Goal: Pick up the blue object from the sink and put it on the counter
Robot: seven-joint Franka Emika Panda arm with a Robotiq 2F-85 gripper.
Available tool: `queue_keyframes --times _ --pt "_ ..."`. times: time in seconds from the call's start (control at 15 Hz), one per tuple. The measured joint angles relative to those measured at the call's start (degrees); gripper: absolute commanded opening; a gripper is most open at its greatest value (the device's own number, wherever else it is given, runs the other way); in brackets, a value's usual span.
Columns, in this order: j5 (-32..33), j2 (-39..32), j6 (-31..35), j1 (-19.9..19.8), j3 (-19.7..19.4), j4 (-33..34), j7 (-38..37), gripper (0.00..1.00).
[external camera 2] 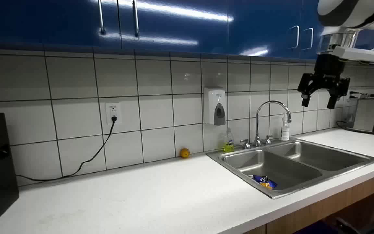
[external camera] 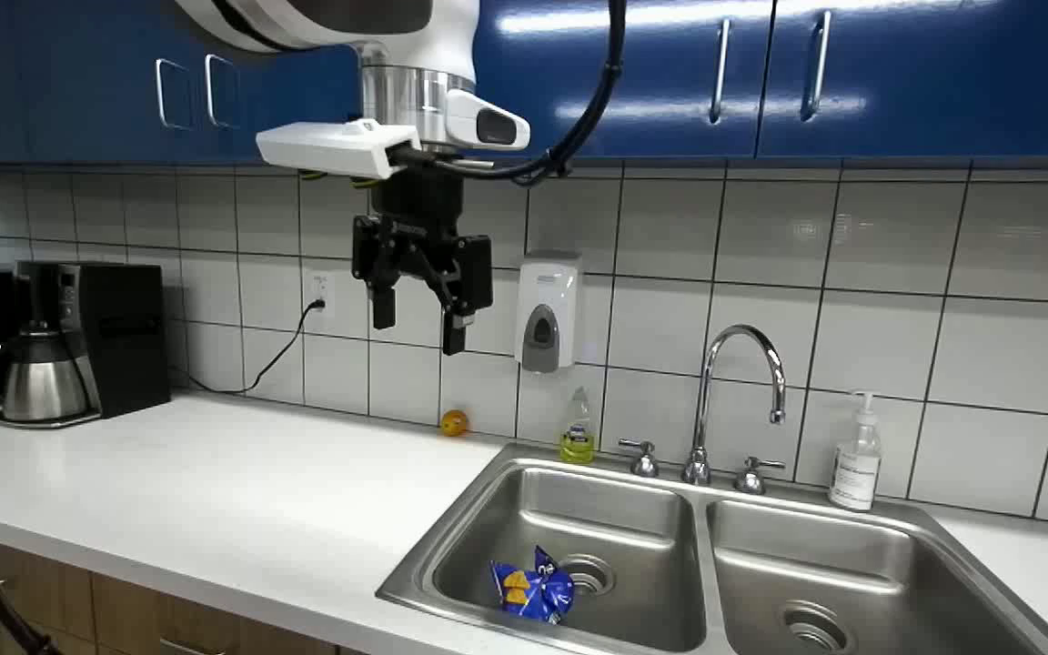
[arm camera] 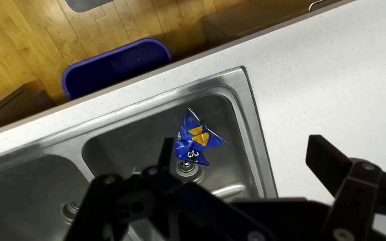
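Observation:
A crumpled blue chip bag with orange chips printed on it lies in the sink basin nearest the open counter, beside the drain. It shows in both exterior views [external camera: 538, 593] [external camera 2: 265, 182] and in the wrist view [arm camera: 194, 142]. The steel double sink [external camera: 438, 539] is set into the white counter [external camera: 242, 509]; the sink rim [arm camera: 255, 134] and counter [arm camera: 330, 83] also show in the wrist view. My gripper [external camera: 418, 327] is open and empty, pointing down, high above the counter and sink and well apart from the bag. It also shows open in an exterior view [external camera 2: 318, 102].
A chrome faucet [external camera: 710, 391] rises behind the sink. A green soap bottle [external camera: 578, 437], an orange fruit [external camera: 454, 422] and a pump bottle [external camera: 856, 459] stand along the wall. A dispenser [external camera: 549, 314] hangs there. A coffee maker [external camera: 92, 341] stands at the counter's far end; blue cabinets [external camera: 615, 82] hang above.

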State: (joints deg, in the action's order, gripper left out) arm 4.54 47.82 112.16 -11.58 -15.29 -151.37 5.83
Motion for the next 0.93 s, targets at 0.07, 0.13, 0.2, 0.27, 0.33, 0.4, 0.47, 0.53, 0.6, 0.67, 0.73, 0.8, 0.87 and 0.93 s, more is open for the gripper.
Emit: queue_keyframes --times 0.07,0.13,0.2,0.27,0.33,0.4,0.47,0.53,0.6,0.67,0.73,0.8,0.87,0.93 --pt "0.0 0.0 0.0 0.0 0.0 0.0 0.0 1.0" --pt "0.0 0.0 0.0 0.0 0.0 0.0 0.0 1.0" --pt "0.0 -0.1 0.0 0.0 0.0 0.0 0.0 1.0" --pt "0.0 -0.4 0.3 0.0 0.0 0.0 0.0 1.0" --pt "0.0 -1.0 1.3 0.0 -0.1 -0.1 -0.1 1.0" --pt "0.0 -1.9 2.8 0.0 -0.2 -0.2 -0.2 1.0" --pt "0.0 -3.0 4.8 0.0 -0.4 -0.4 -0.3 1.0" --pt "-0.1 -4.4 7.1 0.0 -0.6 -0.7 -0.4 1.0" --pt "-0.1 -6.0 9.7 0.0 -0.8 -1.0 -0.6 1.0" --pt "-0.1 -7.8 12.2 0.0 -1.1 -1.3 -0.7 1.0" --pt "-0.1 -10.0 14.9 0.0 -1.3 -1.4 -0.8 1.0" --pt "-0.3 -12.2 17.6 0.0 -1.6 -1.6 -0.8 1.0" --pt "-0.6 -14.8 20.5 0.0 -1.8 -1.7 -0.8 1.0" --pt "-1.1 -17.5 23.3 0.0 -1.9 -1.7 -0.8 1.0"
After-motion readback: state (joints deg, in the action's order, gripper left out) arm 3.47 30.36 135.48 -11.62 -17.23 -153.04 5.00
